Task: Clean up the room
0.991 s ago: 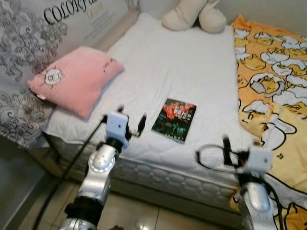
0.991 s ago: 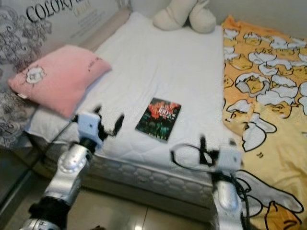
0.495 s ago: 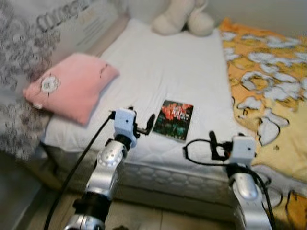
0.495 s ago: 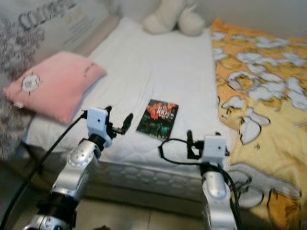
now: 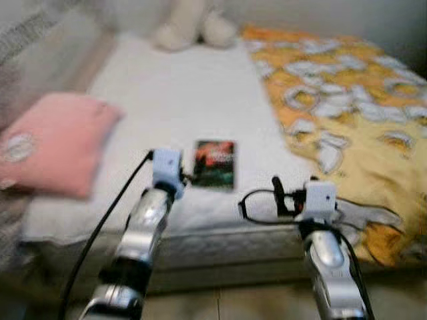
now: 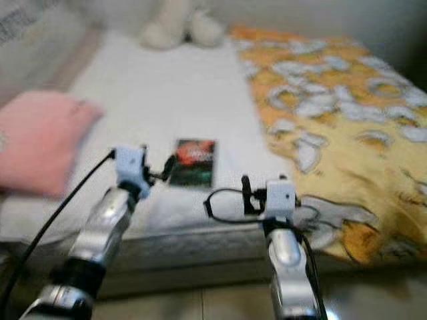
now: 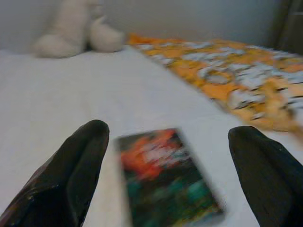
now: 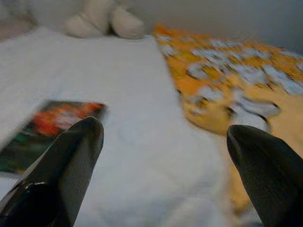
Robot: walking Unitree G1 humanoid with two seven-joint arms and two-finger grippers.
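Observation:
A dark book [image 5: 214, 163] with a red and green cover lies flat on the white bed [image 5: 160, 100], near its front edge. My left gripper [image 5: 186, 177] is held up just short of the book's near left corner, open, and the book [image 7: 165, 177] lies ahead between its fingers [image 7: 78, 161]. My right gripper [image 5: 280, 195] hovers open over the bed's front edge, to the right of the book [image 8: 45, 127]. Nothing is held in either. All views are blurred.
A pink pillow [image 5: 43, 143] lies at the bed's left. A cream plush toy [image 5: 193, 27] sits at the far end. A yellow-orange patterned blanket [image 5: 347, 113] covers the right side and hangs over the front edge. Tiled floor [image 5: 220, 307] shows below.
The whole picture has shifted left and blurred, so the camera has turned. My left gripper has come closer to the book's near corner. Both grippers stay open.

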